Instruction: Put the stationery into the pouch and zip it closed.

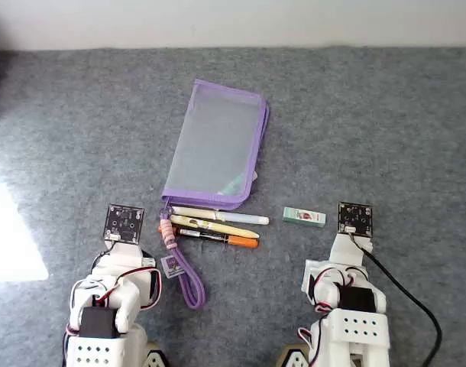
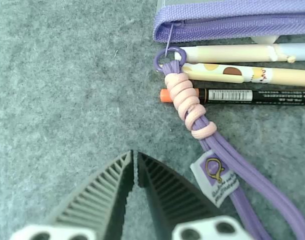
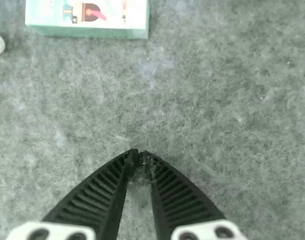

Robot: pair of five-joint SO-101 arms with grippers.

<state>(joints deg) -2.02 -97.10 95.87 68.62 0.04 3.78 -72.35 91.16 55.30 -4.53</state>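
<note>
Grey felt covers the desk, and everything I need lies on it between my two arms. My left hand is pressed together with nothing in it, its tips low over bare felt; my right hand is likewise shut and empty. The pouch, clear with purple trim, lies flat beyond the rest, and I cannot tell whether its zip is open. Against its near edge lie three pens, side by side and touching, their long axes running across the desk from left to right, crosswise to my reach. Their near ends sit just ahead of my left hand, close by the purple strap and its pink coil, so I judge the left the nearer for them; the black pen is the closest, and I would have to spread the fingers and meet it across its barrel. The small green box lies apart from the pens, close ahead of my right hand, which I judge the better placed for it.
</note>
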